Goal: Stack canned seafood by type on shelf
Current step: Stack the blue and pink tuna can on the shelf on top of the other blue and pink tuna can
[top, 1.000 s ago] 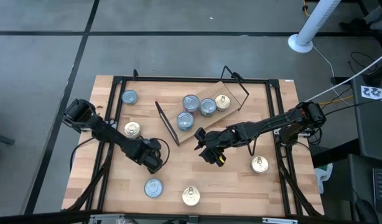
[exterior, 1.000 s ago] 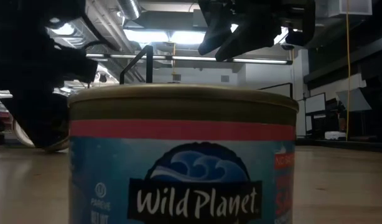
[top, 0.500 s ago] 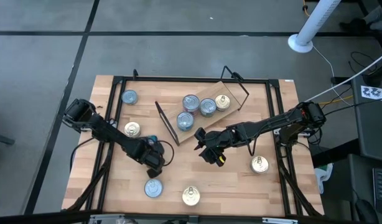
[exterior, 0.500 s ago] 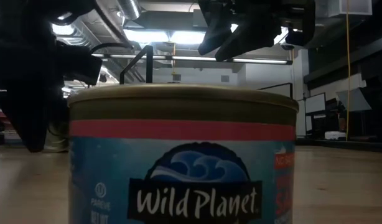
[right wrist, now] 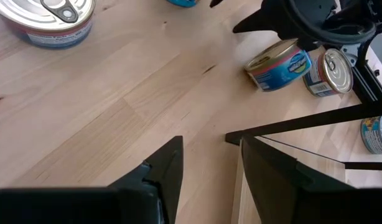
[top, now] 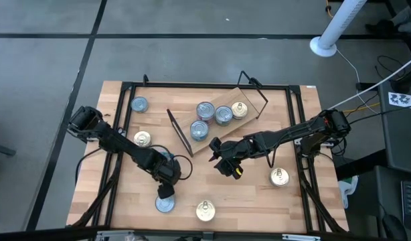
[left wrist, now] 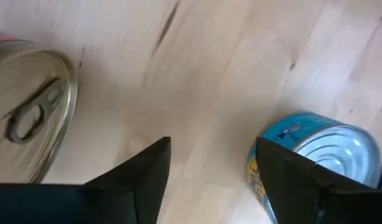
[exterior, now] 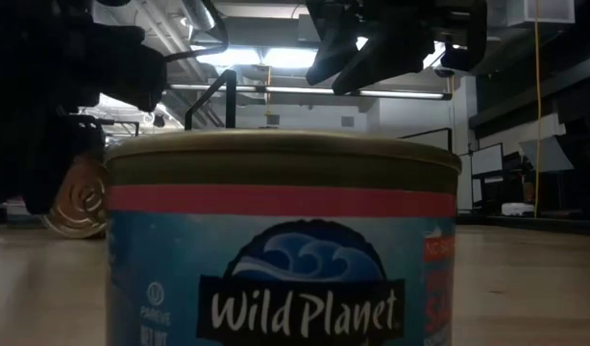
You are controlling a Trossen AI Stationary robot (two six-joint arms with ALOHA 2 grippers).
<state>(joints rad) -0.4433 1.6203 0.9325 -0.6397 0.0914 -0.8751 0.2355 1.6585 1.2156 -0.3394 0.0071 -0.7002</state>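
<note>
My left gripper [top: 165,189] [left wrist: 213,146] points down, open over bare wood. On one side of it a blue tin [top: 164,203] [left wrist: 315,155] stands upright. On the other a tin [right wrist: 278,65] [left wrist: 29,118] lies tipped on its side, its pull-ring lid [exterior: 79,202] facing the near edge. The shelf [top: 219,134] sits askew at mid-table with several tins on its plank. My right gripper [top: 224,166] [right wrist: 209,143] hangs open above the table in front of the shelf, holding nothing.
Loose tins stand at the far left [top: 139,104], left [top: 142,139], right [top: 279,177] and near edge [top: 205,211]; the last fills the low view [exterior: 281,250]. The shelf's wire leg [right wrist: 290,127] lies just ahead of my right gripper. A black frame [top: 192,86] borders the table.
My left gripper has opened, rolled at the wrist and swung toward the near edge, ending close above the upright blue tin. As it moved off, the tipped tin's lid came into view in the low view. My right arm has kept still.
</note>
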